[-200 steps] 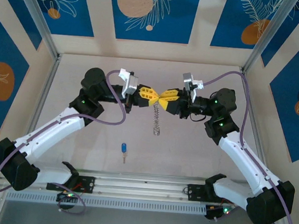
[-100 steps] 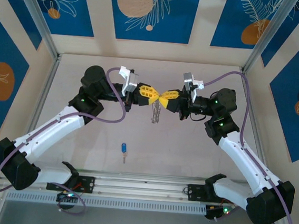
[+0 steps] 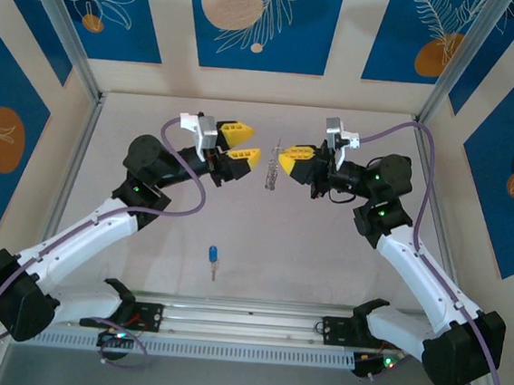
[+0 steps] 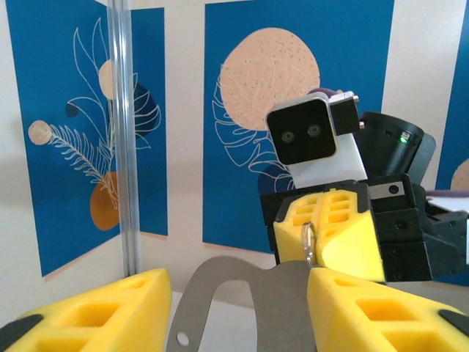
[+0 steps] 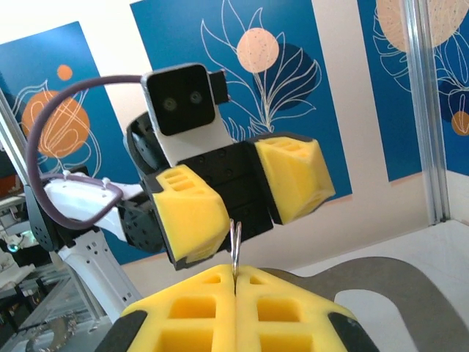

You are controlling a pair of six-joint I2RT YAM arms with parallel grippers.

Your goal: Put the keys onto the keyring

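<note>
The keyring (image 3: pixel 272 174) is pinched edge-on between the pressed-together jaws of the right gripper (image 3: pixel 283 159) and hangs above the table (image 3: pixel 306 252). The left gripper (image 3: pixel 249 142) is spread and holds nothing. The key (image 3: pixel 213 257) is laid flat on the table, well toward its near edge from both grippers and slightly to their left. Its long axis runs near-to-far, with the blade pointing nearward. The free left gripper is judged better placed to fetch it.

No legible text, labels, brands or numbers anywhere. Blue wall panels (image 3: pixel 255 19) on the far, left and right sides carry just leaf line-art and peach/orange circles, no lettering.
</note>
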